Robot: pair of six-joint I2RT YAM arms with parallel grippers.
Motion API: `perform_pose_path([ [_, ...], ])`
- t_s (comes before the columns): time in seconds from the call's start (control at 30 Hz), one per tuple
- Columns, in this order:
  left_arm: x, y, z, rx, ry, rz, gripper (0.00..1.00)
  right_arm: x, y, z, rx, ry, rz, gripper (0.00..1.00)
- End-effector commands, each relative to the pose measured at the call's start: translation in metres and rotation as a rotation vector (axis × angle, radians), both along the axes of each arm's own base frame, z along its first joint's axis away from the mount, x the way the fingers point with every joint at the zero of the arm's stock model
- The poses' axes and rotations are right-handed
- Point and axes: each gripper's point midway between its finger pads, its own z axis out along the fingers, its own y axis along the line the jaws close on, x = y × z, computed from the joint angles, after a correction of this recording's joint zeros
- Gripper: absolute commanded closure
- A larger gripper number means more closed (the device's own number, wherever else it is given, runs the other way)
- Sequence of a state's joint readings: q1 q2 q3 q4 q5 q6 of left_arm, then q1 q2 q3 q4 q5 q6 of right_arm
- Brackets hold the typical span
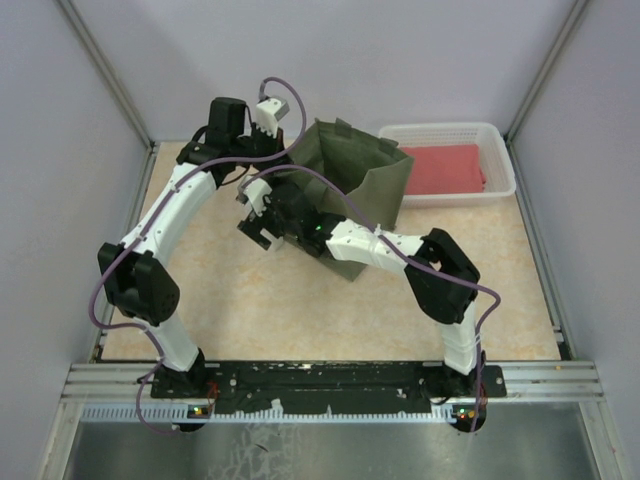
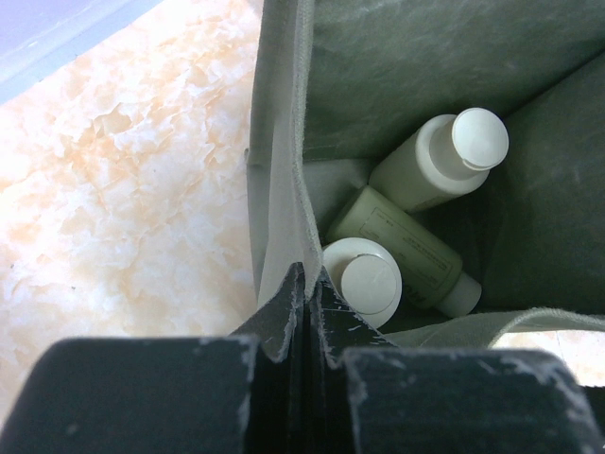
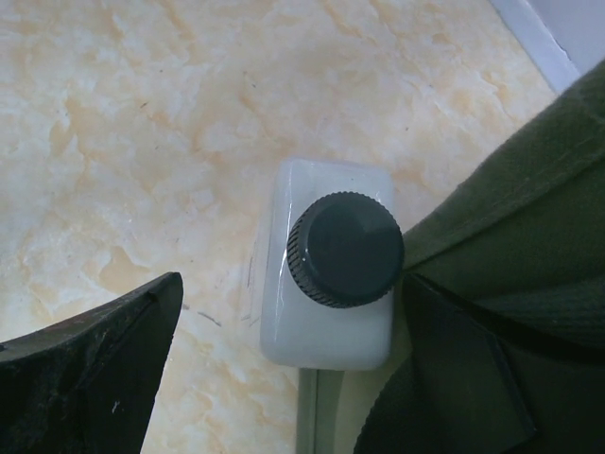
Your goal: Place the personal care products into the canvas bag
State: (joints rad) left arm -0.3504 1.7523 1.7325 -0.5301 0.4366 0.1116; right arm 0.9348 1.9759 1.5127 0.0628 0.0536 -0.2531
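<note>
From above, the bag (image 1: 355, 185) stands on the surface (image 1: 300, 320) with both arms at its left side. Left wrist: the left jaws are pinched shut on the bag's rim, and three bottles (image 2: 440, 161) lie inside. Right wrist: the right jaws gape wide, straddling the upright grey-capped bottle (image 3: 331, 274) just outside the bag.

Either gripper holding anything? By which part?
Left gripper is shut on the boxy olive-green canvas bag, pinching the top edge of its side wall. Right gripper is open around the white plastic bottle with dark cap, not gripping it.
</note>
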Motion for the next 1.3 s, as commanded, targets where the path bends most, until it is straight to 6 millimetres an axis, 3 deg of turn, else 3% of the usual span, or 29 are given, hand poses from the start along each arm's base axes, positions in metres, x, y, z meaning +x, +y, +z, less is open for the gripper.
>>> perform_pose_path([
  [0.0,0.001,0.0,0.007,-0.013,-0.016,-0.014,1.0,0.03,0.003,0.012,0.068,-0.02,-0.038,0.01],
  [0.23,0.002,0.001,0.006,-0.009,-0.015,-0.012,1.0,0.032,0.013,-0.009,0.066,0.019,-0.027,0.01],
  [0.37,0.002,0.001,0.005,-0.008,-0.014,-0.012,1.0,0.03,0.015,-0.019,0.059,0.038,-0.019,0.1],
  [0.43,0.002,0.001,0.006,-0.011,-0.016,-0.012,1.0,0.029,0.014,-0.023,0.051,0.044,-0.018,0.2],
  [0.67,0.002,0.001,0.002,-0.011,-0.009,-0.013,1.0,0.029,0.01,-0.024,0.06,0.045,-0.035,0.8],
  [0.77,0.001,0.002,0.001,-0.012,-0.008,-0.013,1.0,0.024,0.01,-0.021,0.068,0.052,-0.036,0.96],
  [0.83,0.002,0.002,0.0,-0.012,-0.005,-0.013,1.0,0.018,0.009,-0.016,0.066,0.052,-0.035,1.0],
  [0.97,0.002,0.001,-0.001,-0.017,0.004,-0.013,1.0,-0.018,0.008,0.0,0.03,0.043,0.003,1.0],
  [1.13,0.002,0.0,0.0,-0.026,0.009,-0.016,1.0,-0.083,0.005,0.042,0.074,0.043,0.114,1.0],
  [1.27,0.001,0.001,0.002,-0.028,0.009,-0.016,1.0,-0.126,-0.011,0.079,0.151,0.066,0.181,1.0],
])
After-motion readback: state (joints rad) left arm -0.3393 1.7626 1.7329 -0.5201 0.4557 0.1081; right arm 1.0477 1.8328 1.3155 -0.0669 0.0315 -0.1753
